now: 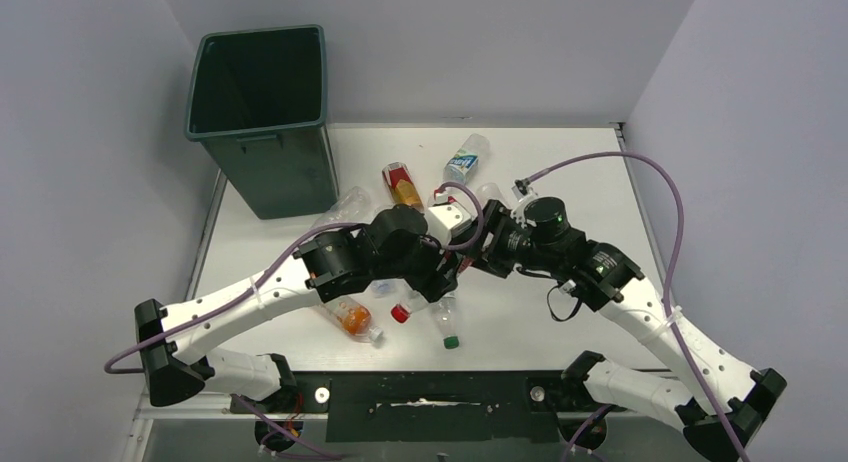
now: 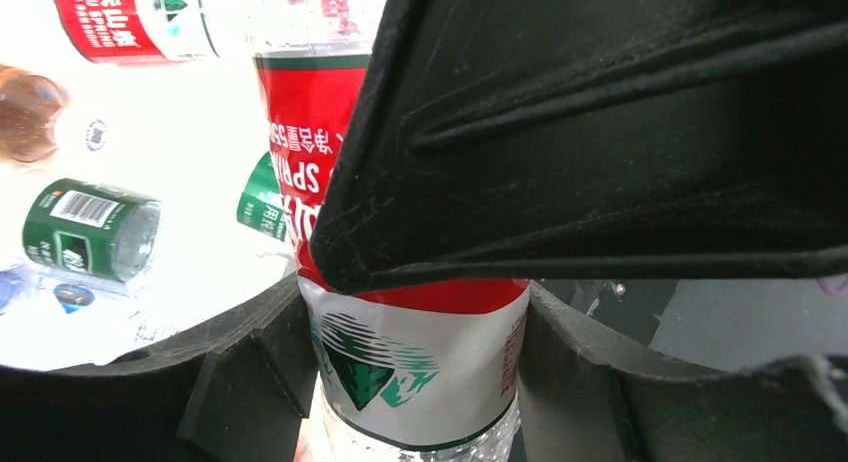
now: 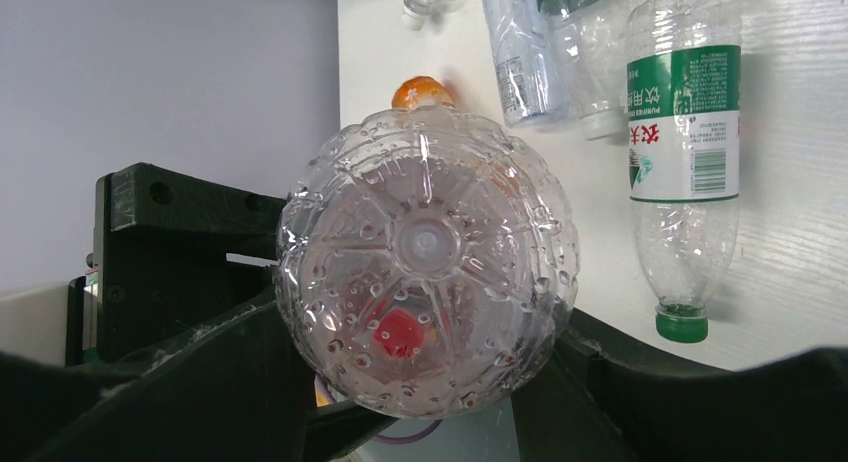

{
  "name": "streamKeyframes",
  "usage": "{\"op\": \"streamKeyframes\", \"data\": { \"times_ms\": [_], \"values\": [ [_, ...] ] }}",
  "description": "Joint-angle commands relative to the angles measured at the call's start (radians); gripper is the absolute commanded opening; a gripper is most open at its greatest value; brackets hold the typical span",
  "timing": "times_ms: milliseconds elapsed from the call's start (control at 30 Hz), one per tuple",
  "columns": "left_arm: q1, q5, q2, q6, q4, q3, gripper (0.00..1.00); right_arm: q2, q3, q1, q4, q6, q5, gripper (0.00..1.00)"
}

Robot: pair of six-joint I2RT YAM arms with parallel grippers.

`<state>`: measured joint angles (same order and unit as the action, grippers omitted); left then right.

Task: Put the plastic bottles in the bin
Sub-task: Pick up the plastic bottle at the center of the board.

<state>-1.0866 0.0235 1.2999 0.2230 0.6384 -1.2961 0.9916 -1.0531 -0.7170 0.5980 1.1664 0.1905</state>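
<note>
One clear plastic bottle with a red, white and green label (image 2: pixel 415 352) is held between both arms over the table's middle. My left gripper (image 2: pixel 415 387) has its fingers pressed against both sides of the label. My right gripper (image 3: pixel 425 382) is shut on the same bottle, whose dimpled base (image 3: pixel 425 272) faces its camera. A black finger of the right gripper (image 2: pixel 600 132) covers the upper part of the label. In the top view the left gripper (image 1: pixel 448 275) and right gripper (image 1: pixel 487 247) meet. The dark green bin (image 1: pixel 260 112) stands at the far left, apart from both.
Loose bottles lie around the grippers: an orange one (image 1: pixel 352 317), a green-capped one (image 1: pixel 447 322), a red-capped one (image 1: pixel 402 311), an amber one (image 1: pixel 402 185), a blue-labelled one (image 1: pixel 465 160), and a clear one (image 1: pixel 345 207) near the bin. Grey walls enclose the table.
</note>
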Motion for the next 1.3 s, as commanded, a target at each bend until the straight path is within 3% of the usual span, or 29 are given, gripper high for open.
{"op": "streamKeyframes", "data": {
  "times_ms": [0,267,500,867,1267],
  "values": [
    [0.007,-0.014,0.005,-0.001,-0.076,0.005,0.50,-0.077,0.065,-0.019,-0.076,0.041,0.029,0.48],
    [0.013,-0.013,0.033,-0.001,-0.084,-0.006,0.32,-0.110,0.109,-0.020,-0.083,0.048,0.018,0.63],
    [0.037,-0.022,0.047,-0.003,-0.075,-0.031,0.29,-0.122,0.074,-0.015,-0.006,0.038,-0.047,0.93],
    [0.149,-0.068,0.051,-0.017,-0.034,-0.084,0.29,-0.201,0.033,-0.012,0.137,0.050,-0.176,0.99],
    [0.310,-0.072,0.114,-0.107,0.083,-0.342,0.31,-0.239,0.074,-0.013,0.135,0.062,-0.168,1.00]
  ]
}}
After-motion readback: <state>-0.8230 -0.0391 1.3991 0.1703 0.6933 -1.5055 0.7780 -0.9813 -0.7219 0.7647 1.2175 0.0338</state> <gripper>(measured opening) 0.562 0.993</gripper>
